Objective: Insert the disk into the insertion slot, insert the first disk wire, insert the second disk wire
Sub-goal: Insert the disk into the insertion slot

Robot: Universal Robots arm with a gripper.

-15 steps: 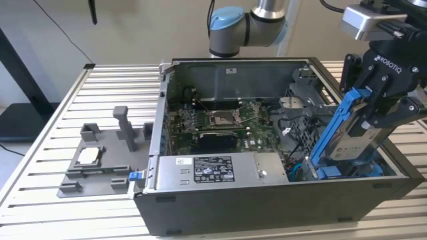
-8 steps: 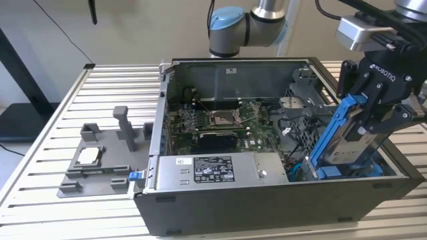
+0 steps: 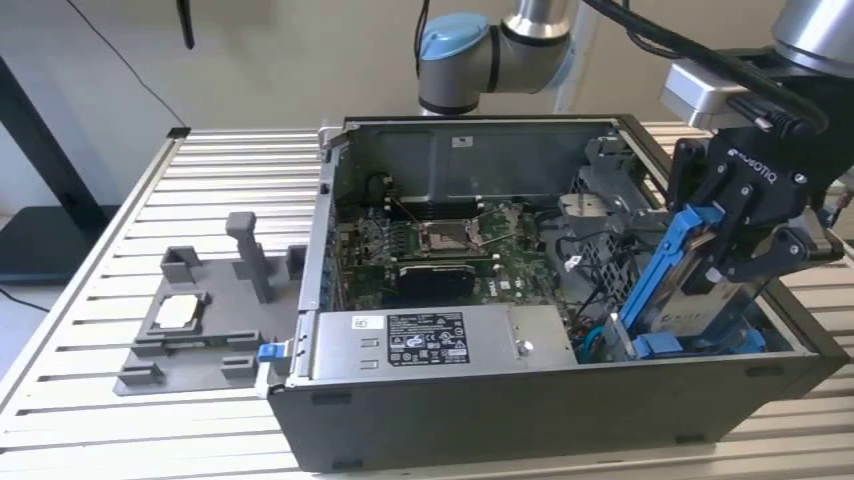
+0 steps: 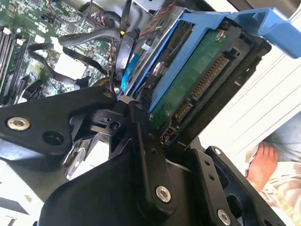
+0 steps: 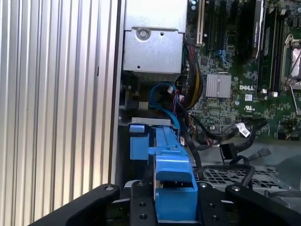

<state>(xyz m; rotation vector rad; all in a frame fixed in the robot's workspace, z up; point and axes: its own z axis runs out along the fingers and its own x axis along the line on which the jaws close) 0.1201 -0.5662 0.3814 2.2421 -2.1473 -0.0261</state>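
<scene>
Fingers (image 5: 142, 203) of the gripper (image 3: 742, 255) were clenched on the disk (image 3: 699, 292), pinching it from both sides, its blue carrier (image 5: 173, 174) between them. The disk stood steeply tilted at the computer case's (image 3: 534, 425) corner on the exterior view's right. Its lower end was down at the insertion slot (image 3: 665, 346) and its upper part rose above the case rim, so it did not look seated. The second wrist view showed its green circuit board (image 4: 188, 80) and connector pins (image 4: 209, 75) bare. I judged it stiff, fairly heavy and slick on its metal (the plastic frame probably gives a little). It was best gripped across the carrier's rails, clear of the pins. Loose black cables (image 5: 235, 136) lay just beside the slot, over the motherboard (image 3: 454, 240).
</scene>
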